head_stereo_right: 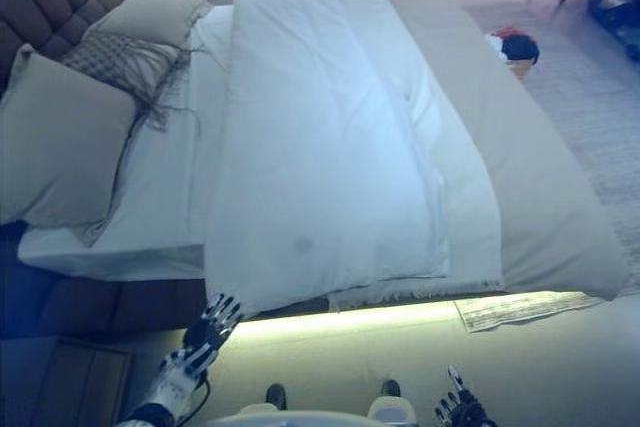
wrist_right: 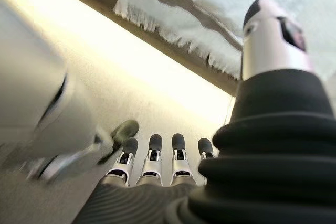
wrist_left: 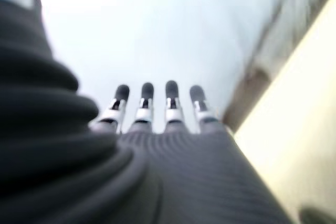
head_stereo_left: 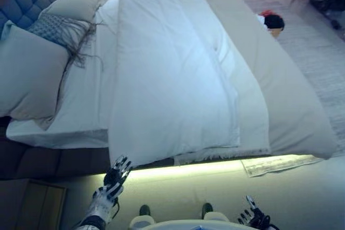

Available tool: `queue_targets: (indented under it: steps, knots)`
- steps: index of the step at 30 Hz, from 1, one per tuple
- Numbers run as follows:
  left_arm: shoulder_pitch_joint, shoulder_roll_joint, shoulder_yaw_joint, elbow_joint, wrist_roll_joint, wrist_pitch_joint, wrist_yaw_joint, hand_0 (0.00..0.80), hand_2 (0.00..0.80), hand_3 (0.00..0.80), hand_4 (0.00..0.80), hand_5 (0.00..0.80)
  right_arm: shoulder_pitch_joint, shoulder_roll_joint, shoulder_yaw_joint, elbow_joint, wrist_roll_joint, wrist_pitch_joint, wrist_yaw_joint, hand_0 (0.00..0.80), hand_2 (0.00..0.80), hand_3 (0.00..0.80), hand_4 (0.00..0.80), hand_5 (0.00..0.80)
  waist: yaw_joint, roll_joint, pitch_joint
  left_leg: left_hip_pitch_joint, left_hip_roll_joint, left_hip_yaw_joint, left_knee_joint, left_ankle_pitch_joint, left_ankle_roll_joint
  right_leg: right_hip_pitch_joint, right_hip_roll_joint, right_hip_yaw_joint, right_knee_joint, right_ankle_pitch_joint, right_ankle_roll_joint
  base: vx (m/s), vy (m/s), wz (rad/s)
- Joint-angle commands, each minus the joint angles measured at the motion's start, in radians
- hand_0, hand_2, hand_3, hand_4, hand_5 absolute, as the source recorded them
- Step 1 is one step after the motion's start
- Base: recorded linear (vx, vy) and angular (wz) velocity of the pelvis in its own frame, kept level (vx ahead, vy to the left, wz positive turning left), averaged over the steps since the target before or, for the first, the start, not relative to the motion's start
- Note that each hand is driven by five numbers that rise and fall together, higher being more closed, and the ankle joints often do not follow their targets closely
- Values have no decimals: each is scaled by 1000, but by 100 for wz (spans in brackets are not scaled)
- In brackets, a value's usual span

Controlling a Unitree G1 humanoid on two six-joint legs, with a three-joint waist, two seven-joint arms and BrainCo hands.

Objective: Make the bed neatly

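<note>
Dark and red bundle (head_stereo_left: 272, 21) on the floor far beyond the right hand, rug (head_stereo_left: 318, 52) past it, wooden nightstand (head_stereo_left: 29, 206) just left of the left hand, patterned rug ahead of the right hand

left hand (head_stereo_left: 115, 179) raised, fingers straight, right hand (head_stereo_left: 253, 217) low

cool daylight glares off the duvet (head_stereo_left: 172, 74); left wrist view blurred.

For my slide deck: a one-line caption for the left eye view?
White duvet spread over the bed, pillows at the headboard, both open hands, left and right, low at the bedside.
</note>
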Motion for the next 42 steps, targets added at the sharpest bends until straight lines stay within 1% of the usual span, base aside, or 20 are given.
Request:
queue_targets:
  steps: [1,3,5,8,10,11,12,13,17,19,21,24,27,33,37,40,41,42]
  knots:
    - [-44,43,58,-44,-60,3,-106,0,0,0,0,0,-32,-15,-1,4,-56,0,-4,0,0,0,0,0,12,-34,-1,-10,-10,60,2,3,41,1,-40,-12,18,17,-14,185,82,7]
    - [-43,46,58,-56,-78,18,-117,0,0,0,0,0,-19,-23,0,-2,-85,14,-8,0,0,0,0,0,7,-34,-2,-9,-6,59,2,4,36,6,-37,-13,20,11,-16,148,93,4]
    - [-65,55,61,-56,-77,19,-121,0,0,0,0,0,-13,-30,10,-3,-99,12,-11,0,0,0,0,0,0,-35,7,-19,-2,57,2,8,33,-8,-36,-6,37,0,-18,89,99,2]
    - [-124,76,47,-78,-87,18,-113,0,0,0,0,0,-16,-48,28,-10,-103,-3,-3,0,0,0,0,0,-8,-43,47,-62,5,53,24,17,30,-63,-34,13,83,-19,-24,-38,78,-1]
    - [-201,106,23,-93,-161,-5,-111,0,0,0,0,0,-47,-63,56,-28,-88,-28,18,0,0,0,0,0,-19,-54,120,-155,14,47,104,11,23,-138,-36,34,122,-22,-31,-309,52,-3]
    - [-236,117,23,-102,-175,-10,-107,0,0,0,0,0,-66,-71,66,-33,-82,-39,20,0,0,0,0,0,-23,-58,147,-195,18,48,131,10,18,-170,-36,39,138,-23,-34,-418,48,-1]
    - [-276,133,11,-114,-211,-34,-105,0,0,0,0,0,-85,-80,86,-40,-63,-57,28,0,0,0,0,0,-30,-67,193,-252,23,39,170,11,15,-224,-33,52,166,-19,-38,-357,41,6]
    - [-306,144,0,-122,-242,-50,-104,0,0,0,0,0,-100,-85,98,-45,-51,-63,26,0,0,0,0,0,-35,-74,219,-295,26,35,196,11,14,-264,-33,59,185,-15,-39,-325,39,5]
    - [-410,161,-5,-168,-283,-91,-81,0,0,0,0,0,-141,-97,113,-64,-46,-66,22,0,0,0,0,0,-52,-106,291,-420,26,21,267,0,18,-391,-30,90,248,-8,-37,-196,47,-2]
    - [-464,189,-8,-178,-294,-94,-71,0,0,0,0,0,-154,-112,117,-89,-30,-57,21,0,0,0,0,0,-63,-121,321,-472,24,23,302,-6,22,-448,-30,102,279,-7,-35,-135,42,-4]
    - [-515,211,-11,-186,-305,-102,-63,0,0,0,0,0,-163,-131,121,-106,-10,-61,42,0,0,0,0,0,-73,-132,353,-527,19,16,352,-23,24,-506,-30,109,324,-17,-34,-126,64,0]
    - [-580,240,-22,-190,-321,-109,-48,0,0,0,0,0,-171,-150,124,-143,20,-61,39,0,0,0,0,0,-89,-143,383,-596,17,18,410,-38,28,-577,-32,120,368,-18,-34,-88,69,2]
    - [-632,257,-32,-186,-316,-122,-31,0,0,0,0,0,-170,-160,122,-160,35,-62,45,0,0,0,0,0,-105,-147,406,-650,18,17,466,-59,31,-630,-29,131,404,-22,-37,-50,63,6]
    - [-731,306,-44,-147,-355,-145,-4,0,0,0,0,0,-160,-202,100,-146,72,-60,63,0,0,0,0,0,-134,-139,430,-735,19,11,584,-109,41,-723,-28,155,490,-44,-45,-1,78,2]
    - [-769,324,-50,-121,-371,-139,37,0,0,0,0,0,-148,-207,101,-173,105,-73,39,0,0,0,0,0,-151,-134,434,-790,23,5,655,-136,45,-777,-27,172,540,-58,-52,34,63,-3]
    - [-801,345,-47,-79,-416,-116,83,0,0,0,0,0,-141,-219,100,-200,122,-77,22,0,0,0,0,0,-164,-133,434,-824,27,1,690,-146,48,-811,-19,183,574,-68,-60,88,63,2]
    - [-814,357,-40,-54,-450,-101,103,0,0,0,0,0,-142,-223,102,-202,130,-83,15,0,0,0,0,0,-165,-131,431,-826,30,-8,711,-180,42,-812,-14,188,595,-99,-58,147,46,-8]
    - [-822,363,-36,-42,-460,-95,116,0,0,0,0,0,-143,-225,103,-203,137,-87,12,0,0,0,0,0,-166,-132,430,-836,32,-11,722,-185,43,-820,-12,189,603,-103,-59,140,39,-11]
